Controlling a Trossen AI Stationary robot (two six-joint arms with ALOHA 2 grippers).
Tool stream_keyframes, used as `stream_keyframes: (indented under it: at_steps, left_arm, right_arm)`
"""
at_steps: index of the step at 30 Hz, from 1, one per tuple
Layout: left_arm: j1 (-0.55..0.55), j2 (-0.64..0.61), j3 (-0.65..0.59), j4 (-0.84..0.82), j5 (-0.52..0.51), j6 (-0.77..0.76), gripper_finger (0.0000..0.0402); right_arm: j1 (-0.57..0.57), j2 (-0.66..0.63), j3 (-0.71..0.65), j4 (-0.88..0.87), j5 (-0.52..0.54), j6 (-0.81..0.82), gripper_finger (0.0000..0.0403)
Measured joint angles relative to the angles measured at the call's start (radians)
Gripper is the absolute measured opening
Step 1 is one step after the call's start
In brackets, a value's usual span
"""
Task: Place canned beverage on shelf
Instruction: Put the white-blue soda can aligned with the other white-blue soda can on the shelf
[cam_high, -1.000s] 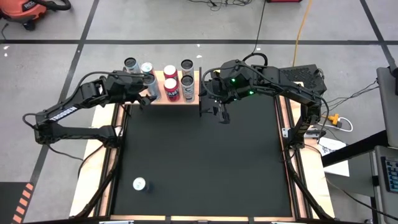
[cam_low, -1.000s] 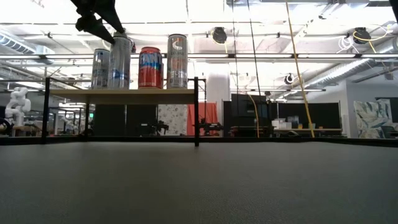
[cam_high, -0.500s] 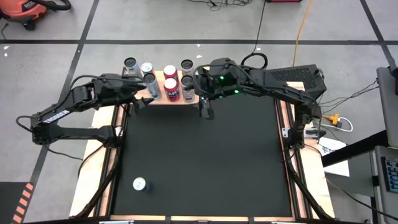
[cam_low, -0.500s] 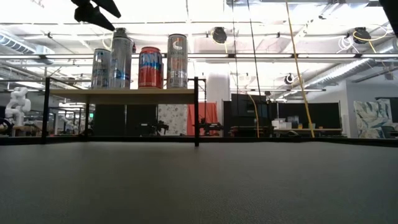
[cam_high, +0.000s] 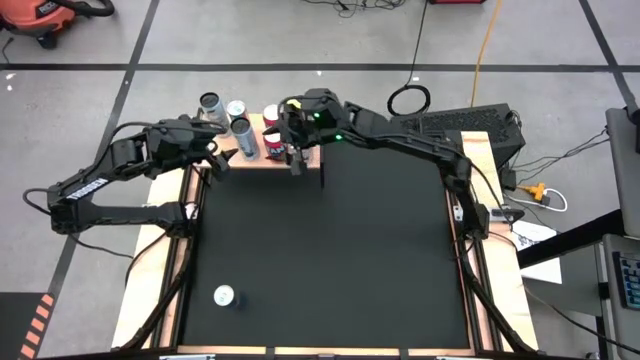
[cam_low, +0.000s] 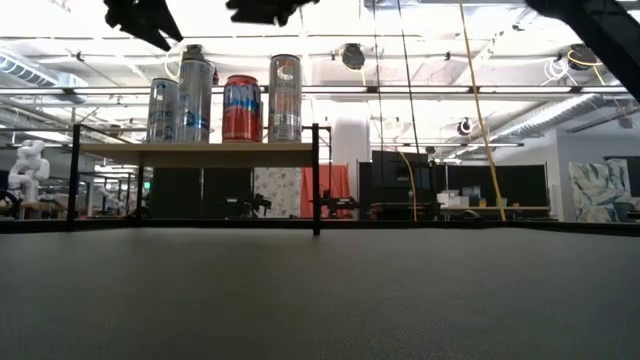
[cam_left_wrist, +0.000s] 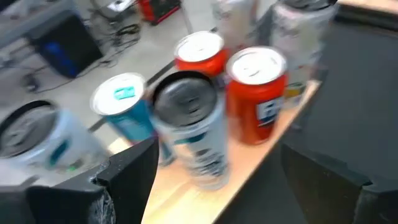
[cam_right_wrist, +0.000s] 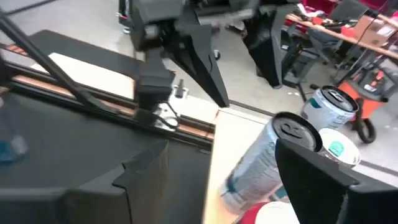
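Withdrawing, the open left claw (cam_high: 222, 158) has released the tall silver can (cam_high: 243, 136) ahead of it on the pale wooden shelf (cam_high: 262, 161); right claw (cam_high: 296, 160), open, arrives.

**Cans on the shelf, 1 left on the mat**

The shelf (cam_high: 262, 159) stands at the far edge of the mat (cam_high: 330, 250). Several cans (cam_high: 241, 138) stand on it in 2 rows. 1 lone can (cam_high: 224, 296) stands near the mat's front left corner, well apart.

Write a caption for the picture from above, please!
Both end effectors, left and right, hover open by cans on the shelf.
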Motion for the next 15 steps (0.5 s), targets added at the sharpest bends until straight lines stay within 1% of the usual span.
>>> stream_keyframes:
  at_steps: [2,3,5,7,12,15]
  left_arm:
    - [0.011,-0.001,0.000,-0.021,-0.038,0.002,0.0336]
    - [0.019,-0.002,0.000,-0.026,-0.049,0.003,0.0336]
    - [0.034,-0.002,0.000,-0.040,-0.050,0.021,0.0336]
    - [0.048,-0.004,0.000,-0.040,-0.041,0.029,0.0336]
    - [0.092,-0.002,0.000,-0.028,0.039,0.081,0.0336]
    - [0.123,-0.001,0.000,-0.029,0.105,0.107,0.0336]
  right_arm:
    - [-0.012,0.031,0.000,0.039,-0.008,-0.013,0.0270]
    - [-0.019,0.046,0.000,0.061,-0.028,-0.014,0.0270]
    - [-0.031,0.072,0.000,0.113,-0.068,-0.008,0.0270]
    - [-0.039,0.094,0.000,0.165,-0.075,0.009,0.0270]
    - [-0.057,0.133,-0.001,0.284,-0.073,0.060,0.0270]
    - [-0.064,0.154,-0.001,0.362,-0.073,0.077,0.0270]
